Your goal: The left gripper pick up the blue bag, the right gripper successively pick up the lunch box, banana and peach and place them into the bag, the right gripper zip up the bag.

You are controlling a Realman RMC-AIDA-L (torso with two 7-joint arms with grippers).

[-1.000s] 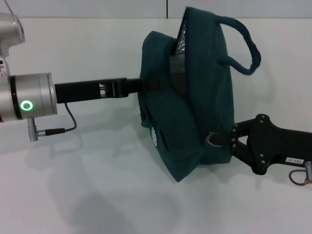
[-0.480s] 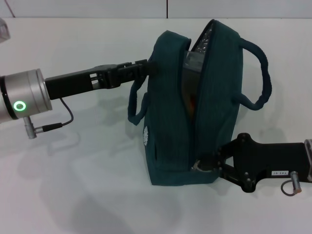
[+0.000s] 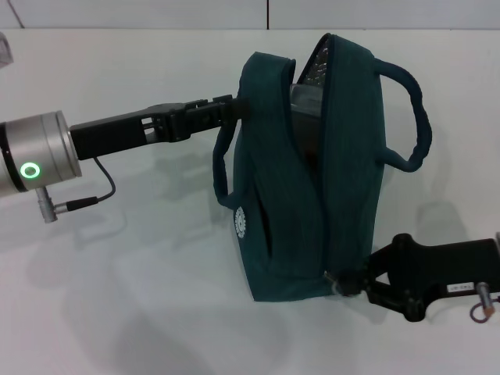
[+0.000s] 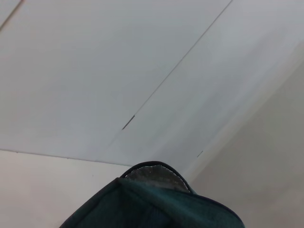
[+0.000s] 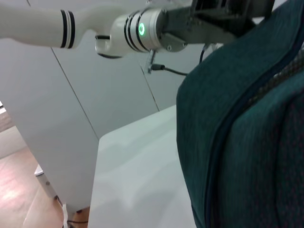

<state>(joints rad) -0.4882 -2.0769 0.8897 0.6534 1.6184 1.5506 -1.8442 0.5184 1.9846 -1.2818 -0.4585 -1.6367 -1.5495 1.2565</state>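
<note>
The blue bag (image 3: 344, 180) stands upright, resting on the white table (image 3: 141, 297). My left gripper (image 3: 233, 109) is part open at the bag's upper side edge, by one loose handle (image 3: 222, 168). My right gripper (image 3: 348, 283) is shut on the zipper pull (image 3: 336, 280) at the bag's lower end. The zip gapes near the top, showing silver lining (image 3: 314, 69) and a dark box shape (image 3: 303, 100) inside. Banana and peach are hidden. The bag's top shows in the left wrist view (image 4: 156, 204), and its side and zipper (image 5: 221, 142) in the right wrist view.
The second handle (image 3: 418, 117) loops out on the bag's right side. A cable (image 3: 86, 201) hangs under my left wrist. The table's edge (image 5: 97, 142) and the floor beyond it show in the right wrist view, with my left arm (image 5: 142, 28) behind the bag.
The bag swung from a lean to upright and its bottom shifted right. My right gripper moved down and right with the zipper pull. The left gripper rose slightly.
</note>
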